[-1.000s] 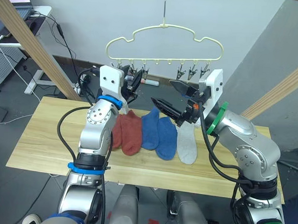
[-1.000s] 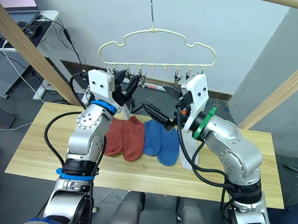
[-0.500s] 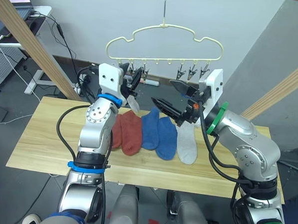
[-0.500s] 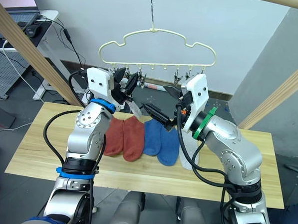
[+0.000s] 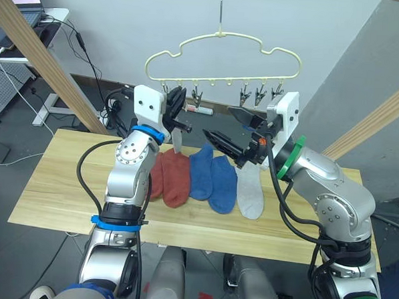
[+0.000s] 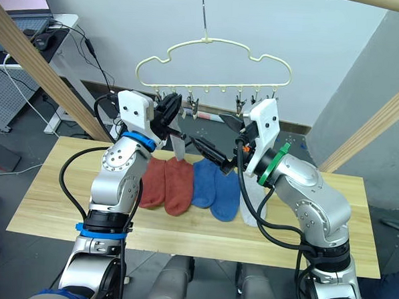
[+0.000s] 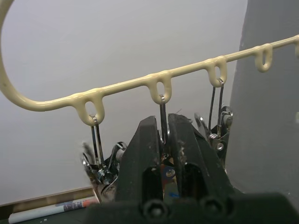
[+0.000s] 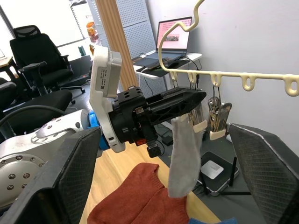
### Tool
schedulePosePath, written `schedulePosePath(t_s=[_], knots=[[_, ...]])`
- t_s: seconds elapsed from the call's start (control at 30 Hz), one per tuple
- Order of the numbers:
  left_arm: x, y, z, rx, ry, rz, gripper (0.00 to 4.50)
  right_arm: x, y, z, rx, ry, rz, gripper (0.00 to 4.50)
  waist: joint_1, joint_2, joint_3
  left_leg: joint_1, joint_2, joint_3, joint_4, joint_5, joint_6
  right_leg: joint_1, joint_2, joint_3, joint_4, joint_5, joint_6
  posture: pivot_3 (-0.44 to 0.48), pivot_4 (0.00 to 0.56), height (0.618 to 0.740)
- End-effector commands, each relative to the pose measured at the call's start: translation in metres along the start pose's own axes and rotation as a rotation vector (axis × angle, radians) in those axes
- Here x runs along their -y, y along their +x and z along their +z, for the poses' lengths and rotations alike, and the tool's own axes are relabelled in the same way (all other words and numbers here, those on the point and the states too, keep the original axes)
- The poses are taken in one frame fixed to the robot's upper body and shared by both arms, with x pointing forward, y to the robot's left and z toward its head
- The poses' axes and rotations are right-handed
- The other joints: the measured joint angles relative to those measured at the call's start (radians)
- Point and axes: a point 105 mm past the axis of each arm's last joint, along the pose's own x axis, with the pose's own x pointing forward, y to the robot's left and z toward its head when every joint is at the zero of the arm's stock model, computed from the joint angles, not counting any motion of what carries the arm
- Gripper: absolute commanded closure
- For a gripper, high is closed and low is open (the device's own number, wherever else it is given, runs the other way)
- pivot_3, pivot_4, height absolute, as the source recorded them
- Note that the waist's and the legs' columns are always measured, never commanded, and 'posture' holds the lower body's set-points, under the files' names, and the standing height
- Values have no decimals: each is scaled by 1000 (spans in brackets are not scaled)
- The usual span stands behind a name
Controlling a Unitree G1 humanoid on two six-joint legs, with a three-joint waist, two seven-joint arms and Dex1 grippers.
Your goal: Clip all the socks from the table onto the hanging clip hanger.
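My left gripper [image 5: 178, 103] is raised to the left-hand clips of the pale-yellow clip hanger [image 5: 222, 38] and is shut on a clip's wire; a light grey sock [image 5: 176, 140] hangs straight down below its fingers. In the left wrist view the fingers [image 7: 149, 144] are pressed together around a clip's wire under the hanger's bar [image 7: 159, 84]. My right gripper [image 5: 225, 129] is open in mid-air just right of that sock, above the table [image 5: 64, 182]. On the table lie two rust-red socks [image 5: 171, 176], two blue socks [image 5: 211, 177] and one grey sock [image 5: 251, 192].
Thick wooden frame poles slant at the left [image 5: 44, 54] and right [image 5: 382, 119]. Behind the table stand a desk with a laptop [image 5: 22, 13] and cables on the floor. The table's left and right ends are bare wood.
My left gripper has closed at the hanger's left clips; the hanger has swung slightly right. The right arm has stayed put.
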Motion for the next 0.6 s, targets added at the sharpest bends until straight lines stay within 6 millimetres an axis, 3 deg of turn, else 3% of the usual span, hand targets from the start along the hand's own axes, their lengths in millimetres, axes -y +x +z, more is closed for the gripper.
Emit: schedulePosePath(t_s=[0.03, 0.13, 0.23, 0.37, 0.6], knots=[[2, 1, 13, 48, 8, -9, 4494, -6, -2, 14, 54, -20, 20, 0, 0, 0, 0, 0, 0, 0, 0, 0, 0, 0, 0, 0, 0, 0, 0, 181, 299, 740], [1, 1, 12, 34, -9, -10, 4494, 5, -2, -4, -42, -54, -42, 0, 0, 0, 0, 0, 0, 0, 0, 0, 0, 0, 0, 0, 0, 0, 0, 183, 297, 740], [-1, -1, 10, -5, -113, -53, 4494, 33, -17, -59, -289, -112, -211, 0, 2, -1, -1, 1, 0, 0, 0, 0, 0, 1, 0, 0, 0, 0, 0, 183, 297, 740], [-7, -7, 9, -78, -298, -136, 4494, 57, -29, -111, -449, -178, -328, 0, -5, -2, -1, 1, 0, -1, 0, 1, -2, 2, 0, -1, 0, 0, 0, 179, 296, 740], [-18, -19, 12, -170, -385, -206, 4494, 74, -37, -182, -654, -173, -360, 0, -37, -2, -1, 2, 1, -1, 1, 2, -2, 2, 1, 0, 1, -2, 4, 189, 295, 740]])
